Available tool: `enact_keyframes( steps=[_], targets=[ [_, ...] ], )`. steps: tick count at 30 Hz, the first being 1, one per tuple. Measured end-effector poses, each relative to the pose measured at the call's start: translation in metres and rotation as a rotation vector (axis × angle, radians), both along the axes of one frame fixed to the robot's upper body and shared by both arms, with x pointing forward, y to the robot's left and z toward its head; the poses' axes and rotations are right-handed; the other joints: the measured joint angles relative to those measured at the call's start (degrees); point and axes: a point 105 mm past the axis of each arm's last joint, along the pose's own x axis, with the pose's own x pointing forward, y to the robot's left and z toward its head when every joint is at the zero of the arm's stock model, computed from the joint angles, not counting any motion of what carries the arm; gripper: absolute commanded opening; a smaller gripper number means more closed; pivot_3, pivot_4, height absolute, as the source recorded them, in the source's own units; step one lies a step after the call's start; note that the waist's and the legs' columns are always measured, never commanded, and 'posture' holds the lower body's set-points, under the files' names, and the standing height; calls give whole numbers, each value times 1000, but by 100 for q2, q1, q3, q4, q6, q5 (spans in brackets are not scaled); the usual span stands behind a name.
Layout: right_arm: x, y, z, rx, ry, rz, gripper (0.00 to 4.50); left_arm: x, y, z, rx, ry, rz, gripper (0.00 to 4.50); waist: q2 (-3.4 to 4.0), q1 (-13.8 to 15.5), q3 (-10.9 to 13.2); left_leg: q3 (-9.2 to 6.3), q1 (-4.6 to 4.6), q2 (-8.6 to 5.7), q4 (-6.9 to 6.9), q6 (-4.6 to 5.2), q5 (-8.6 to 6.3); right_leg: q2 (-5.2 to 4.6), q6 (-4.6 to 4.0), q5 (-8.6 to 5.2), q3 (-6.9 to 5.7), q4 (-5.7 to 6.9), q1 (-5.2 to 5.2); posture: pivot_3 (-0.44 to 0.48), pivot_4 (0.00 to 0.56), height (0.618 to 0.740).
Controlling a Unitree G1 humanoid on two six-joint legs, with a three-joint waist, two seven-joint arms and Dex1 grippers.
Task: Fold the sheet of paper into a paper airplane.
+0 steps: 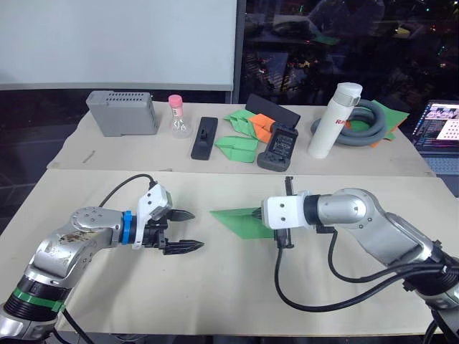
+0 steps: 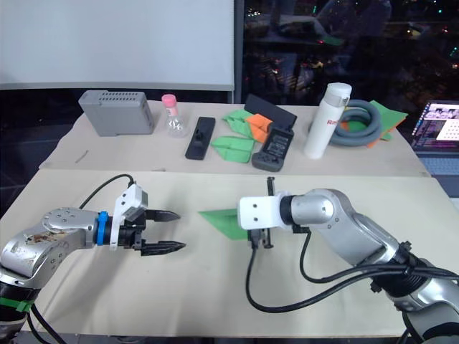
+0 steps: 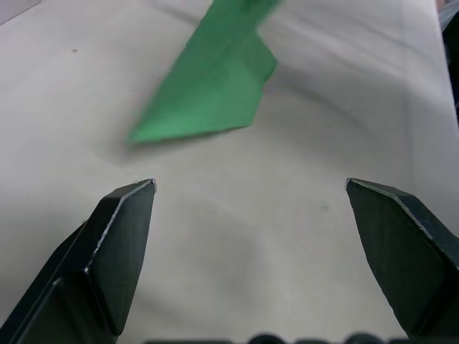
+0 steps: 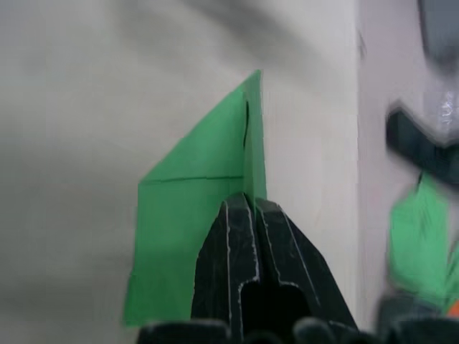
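Green paper airplane [image 1: 240, 221] is pinched by the right gripper [image 4: 252, 208]; left gripper [image 1: 188, 231] gapes empty.

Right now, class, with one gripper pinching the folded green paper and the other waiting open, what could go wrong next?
1. The right gripper is shut on a thin raised fold of the paper airplane; a pull could tear or uncrease it.
2. The left gripper hangs open, apart from the paper, so nothing pins the nose; it may swing in the air.
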Motion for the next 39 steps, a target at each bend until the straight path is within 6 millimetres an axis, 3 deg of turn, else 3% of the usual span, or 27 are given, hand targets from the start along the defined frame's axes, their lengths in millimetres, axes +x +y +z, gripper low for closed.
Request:
enact_keyframes(
  steps=[9, 20, 21, 27, 32, 36, 39],
  targets=[
    [-5, -10, -45, -54, 43, 91, 19, 6, -7, 8, -66, -74, 11, 4500, 0, 33, 0, -3, -4, -1, 3, -1, 0, -11, -1, 0, 2, 5, -1, 0, 150, 740],
    [-11, -12, -49, 2, 86, -47, 19, 14, -25, 13, -66, -159, -48, 4500, 0, 23, 0, -5, -2, 0, 2, -2, 1, -5, -1, 1, 3, 9, -2, 0, 150, 740],
    [-12, -13, -49, 13, 91, -61, 622, 16, -27, 13, -60, -168, -63, 4500, 0, 28, 0, -6, -2, 0, 3, -2, 1, -4, -1, 1, 2, 9, -1, 0, 150, 740],
    [-24, -11, -45, 28, 105, -71, 2574, 23, -33, 9, -26, -213, -113, 4500, 0, 58, 0, -5, -3, -3, 6, 1, -1, -4, 0, 1, 3, 7, 1, 0, 150, 740],
    [-30, -12, -19, 92, 107, -88, 2574, 36, -41, 14, -51, -217, -114, 4500, -1, 99, 0, -6, -5, -2, 14, 3, -2, -2, 0, 1, 0, 8, 4, 0, 150, 740],
    [-34, -13, 7, 185, 128, -110, 2612, 51, -51, 23, -105, -217, -98, 3306, -1, 133, 0, -5, -6, -3, 23, 9, -5, -2, 4, 3, 0, 7, 6, 0, 150, 740],
    [-33, -19, 20, 235, 140, -152, 2612, 59, -51, 14, -97, -202, -81, 2277, -1, 135, 0, -5, -7, -2, 22, 9, -5, -1, 4, 3, 0, 7, 6, 0, 150, 740]
  ],
)
